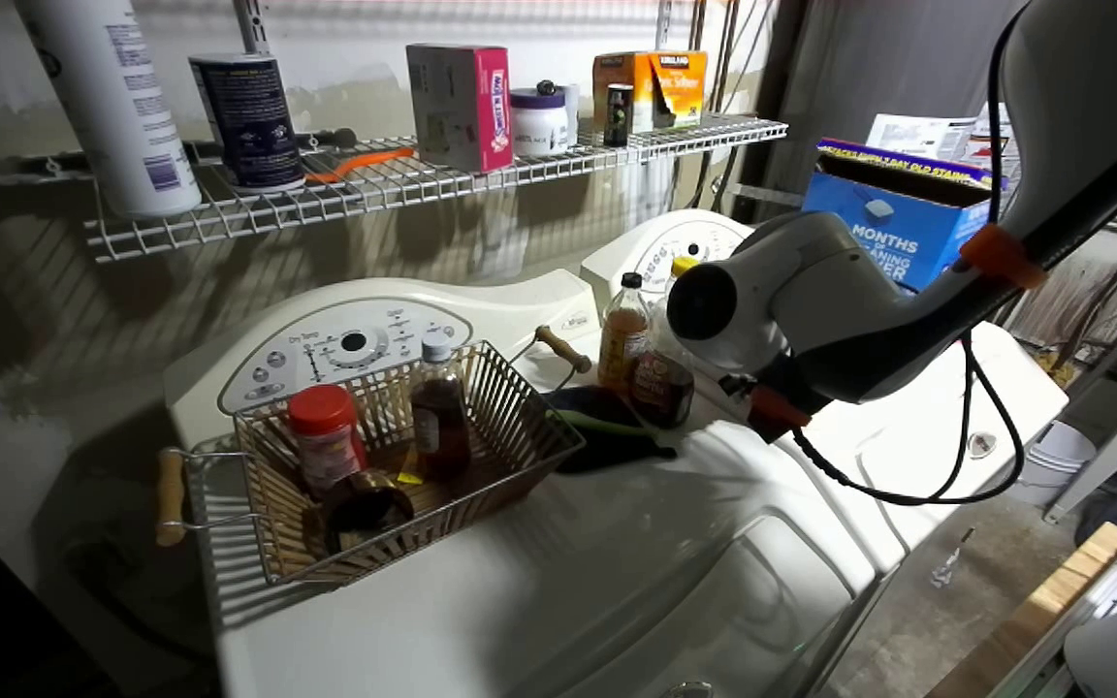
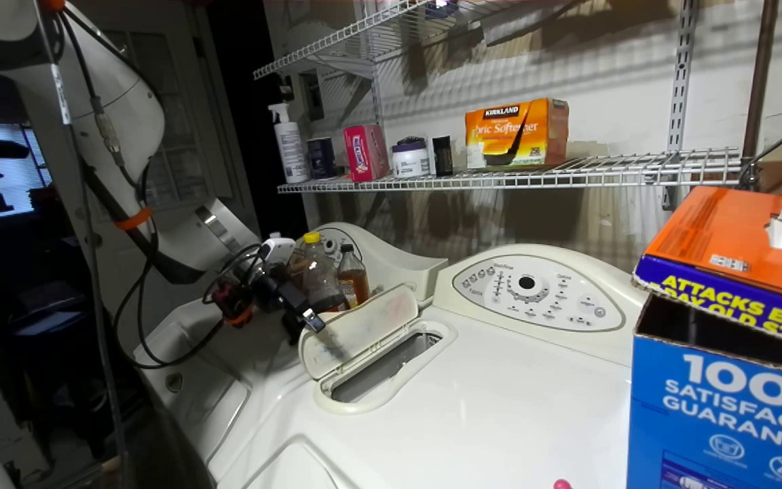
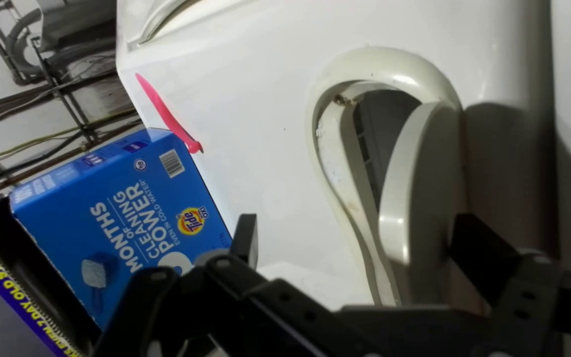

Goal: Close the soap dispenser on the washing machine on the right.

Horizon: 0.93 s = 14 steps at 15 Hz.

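The white washing machine (image 2: 499, 414) also shows in the wrist view (image 3: 246, 89). In an exterior view, its top (image 1: 946, 388) is partly hidden by the arm. The soap dispenser flap (image 2: 370, 333) stands raised beside its open dark slot (image 2: 384, 370). In the wrist view, the flap (image 3: 429, 183) is upright at the slot's right side. My gripper (image 3: 355, 227) is open. Its right finger is behind the flap's outer face, very close or touching; I cannot tell which. Its left finger is over the white top, beyond the slot. The gripper also shows at the flap's free end (image 2: 303, 326).
A blue detergent box (image 2: 717, 407) stands on the machine's right side. A pink knife (image 3: 166, 111) lies near it. Bottles (image 2: 354, 275) stand behind the gripper. A wire basket (image 1: 520, 485) sits on the neighbouring machine. A wire shelf (image 2: 608, 178) hangs above.
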{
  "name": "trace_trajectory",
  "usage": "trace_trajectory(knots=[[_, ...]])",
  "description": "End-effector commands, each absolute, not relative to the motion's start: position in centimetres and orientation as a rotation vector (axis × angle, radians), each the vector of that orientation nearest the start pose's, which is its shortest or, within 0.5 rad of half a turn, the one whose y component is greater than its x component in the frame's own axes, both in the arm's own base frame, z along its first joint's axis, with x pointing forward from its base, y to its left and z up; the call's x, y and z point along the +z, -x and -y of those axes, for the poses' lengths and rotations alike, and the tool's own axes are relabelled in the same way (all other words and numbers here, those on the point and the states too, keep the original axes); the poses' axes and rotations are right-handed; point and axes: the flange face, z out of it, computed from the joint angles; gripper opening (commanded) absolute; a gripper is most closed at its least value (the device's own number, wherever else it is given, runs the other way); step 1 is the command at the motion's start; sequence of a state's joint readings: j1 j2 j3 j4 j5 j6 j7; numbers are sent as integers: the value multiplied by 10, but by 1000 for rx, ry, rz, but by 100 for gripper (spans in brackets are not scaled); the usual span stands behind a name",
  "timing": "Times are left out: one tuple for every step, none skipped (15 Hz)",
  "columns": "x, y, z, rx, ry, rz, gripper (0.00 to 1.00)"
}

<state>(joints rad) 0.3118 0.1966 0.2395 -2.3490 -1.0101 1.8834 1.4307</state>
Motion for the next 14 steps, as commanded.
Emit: trace_trajectory(knots=[[243,-418,-173,430,-2138,281,100],[245,-418,-170,431,-2124,292,100],[245,-419,-168,429,-2118,301,100],[244,-419,-166,426,-2112,308,100],[243,-421,-166,421,-2117,309,100],[240,-422,-165,413,-2115,307,100],[238,-423,-163,407,-2107,303,100],[237,-423,-162,404,-2099,300,100],[236,-424,-161,396,-2095,297,100],[234,-424,-159,392,-2093,297,100],[233,-424,-157,387,-2086,299,100],[232,-424,-156,382,-2086,299,100],[231,-424,-154,379,-2080,300,100],[231,-424,-154,380,-2094,301,100]])
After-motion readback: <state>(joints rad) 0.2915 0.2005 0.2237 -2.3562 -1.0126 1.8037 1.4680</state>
